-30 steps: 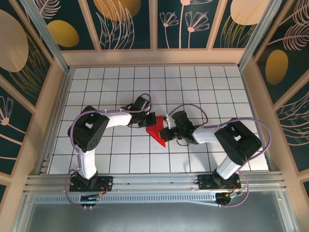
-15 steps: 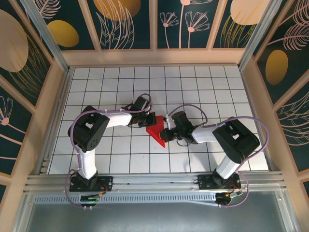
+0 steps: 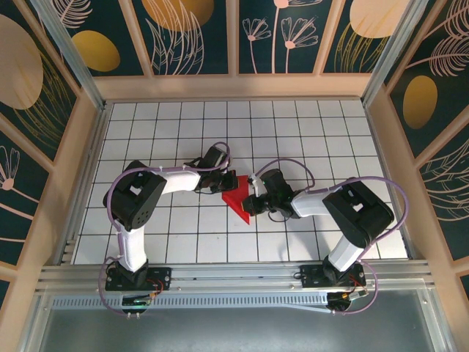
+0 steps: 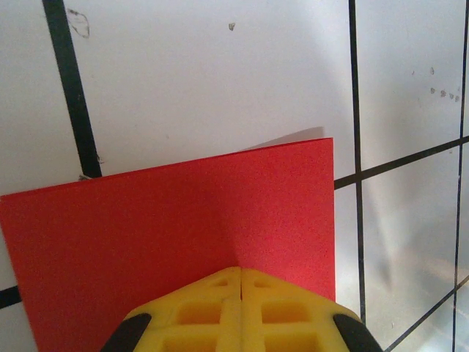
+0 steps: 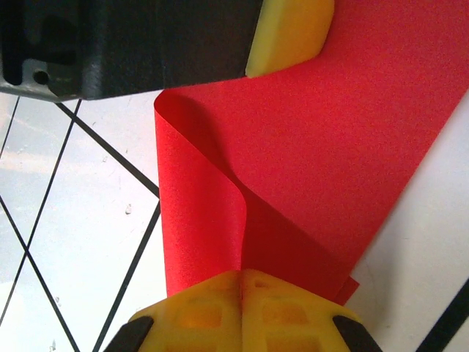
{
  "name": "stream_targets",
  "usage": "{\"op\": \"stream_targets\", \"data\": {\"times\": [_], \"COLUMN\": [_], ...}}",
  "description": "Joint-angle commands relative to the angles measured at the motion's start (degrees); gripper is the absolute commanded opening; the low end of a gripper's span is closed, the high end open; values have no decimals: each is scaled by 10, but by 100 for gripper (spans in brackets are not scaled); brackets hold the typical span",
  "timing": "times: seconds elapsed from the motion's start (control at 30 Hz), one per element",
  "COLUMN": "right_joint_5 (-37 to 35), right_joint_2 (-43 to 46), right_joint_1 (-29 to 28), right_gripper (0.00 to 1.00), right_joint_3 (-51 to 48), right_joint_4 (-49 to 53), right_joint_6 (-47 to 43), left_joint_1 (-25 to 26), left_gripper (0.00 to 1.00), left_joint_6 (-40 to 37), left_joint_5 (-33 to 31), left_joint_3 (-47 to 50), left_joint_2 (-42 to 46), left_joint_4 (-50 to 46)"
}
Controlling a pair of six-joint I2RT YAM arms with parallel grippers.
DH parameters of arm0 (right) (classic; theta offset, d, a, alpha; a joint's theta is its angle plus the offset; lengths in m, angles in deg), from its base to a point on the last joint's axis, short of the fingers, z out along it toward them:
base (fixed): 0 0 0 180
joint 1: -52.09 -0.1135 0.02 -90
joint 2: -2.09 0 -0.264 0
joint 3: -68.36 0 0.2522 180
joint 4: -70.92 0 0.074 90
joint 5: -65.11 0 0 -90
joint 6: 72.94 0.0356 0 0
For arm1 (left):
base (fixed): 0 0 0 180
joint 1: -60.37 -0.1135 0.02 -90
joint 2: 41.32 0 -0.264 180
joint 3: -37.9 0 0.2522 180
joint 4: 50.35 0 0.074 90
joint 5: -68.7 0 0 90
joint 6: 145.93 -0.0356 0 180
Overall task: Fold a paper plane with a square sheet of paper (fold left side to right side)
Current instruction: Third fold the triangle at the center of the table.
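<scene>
Setting: white table ruled with a black grid, boxed in by dark floral wall panels.

Item 1. Two white-and-black jointed robot arms, left arm and right arm, both reaching to the centre of the top frame.

Item 2. Thin bright red sheet of paper, part-folded into a pointed wedge. It lies on the table at frame centre, between the two hands. One flap stands up in a loose curl, not yet flattened.

Item 3. Left hand: yellow fingers pressed together, tips on the sheet, well inside its edges, at the bottom of its wrist view. Whether paper sits between them cannot be told.

Item 4. Right hand: fingers pressed together, seemingly pinching the curled flap where it runs into their seam.

Handling note (judgement): keep the left hand anchoring the sheet. Carry the flap across low and slowly, line up the edges before pressing, then flatten the curl from the middle outward. A thin sheet will skid or crease crookedly if dragged.
</scene>
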Motion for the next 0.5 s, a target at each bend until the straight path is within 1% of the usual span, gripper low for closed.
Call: {"op": "stream_targets", "data": {"times": [0.0, 0.27, 0.47], "right_joint_5": [14, -4, -25], "right_joint_2": [1, -14, -18], "right_joint_1": [2, 2, 2], "right_gripper": [0, 0, 0], "right_joint_3": [-7, 0, 8], "right_joint_4": [-1, 10, 27], "right_joint_6": [2, 1, -1], "left_joint_1": [5, 4, 4], "left_gripper": [0, 0, 0], "left_joint_6": [8, 8, 1], "left_joint_5": [-24, -19, -20], "left_joint_3": [10, 6, -15], "left_joint_2": [-30, -21, -11], "left_joint_4": [-30, -30, -42]}}
